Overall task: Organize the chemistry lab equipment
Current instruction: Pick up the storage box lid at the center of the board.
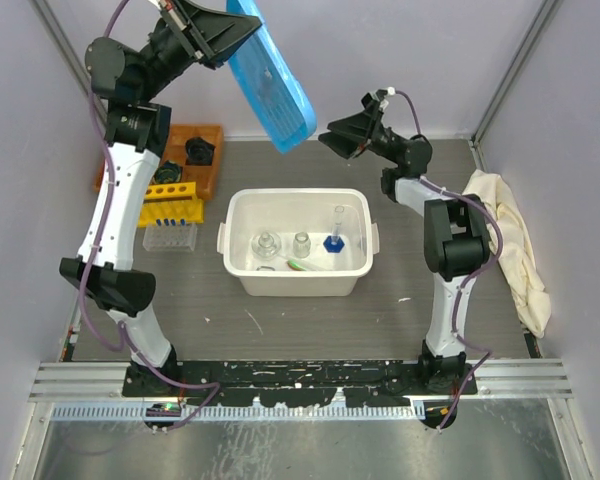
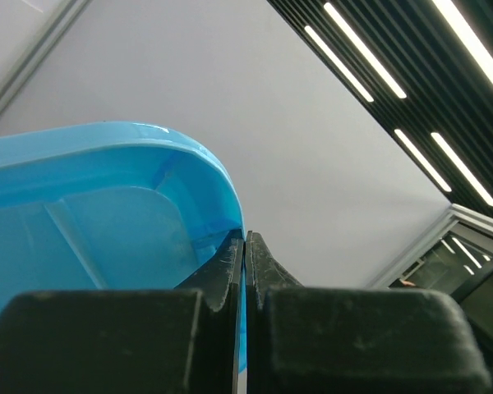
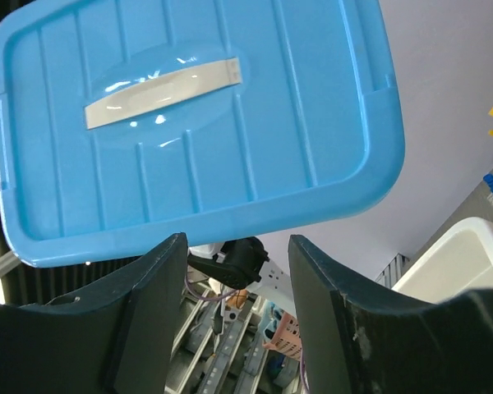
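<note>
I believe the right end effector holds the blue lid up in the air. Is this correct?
No, it is the left end effector that holds the blue lid up in the air, shut on its rim, as the left wrist view shows.

Glossy plastic lid; clear glass flask; matt cloth

So there's a blue lid up in the air, tilted steeply over the back of the dark wood-grain counter, with a pale handle strip across its top. Below it, mid-counter, sits a white bin with no cover. An orange tray with black parts is back-left, and a cream cloth lies bunched along the right edge, well apart from the bin.
</note>
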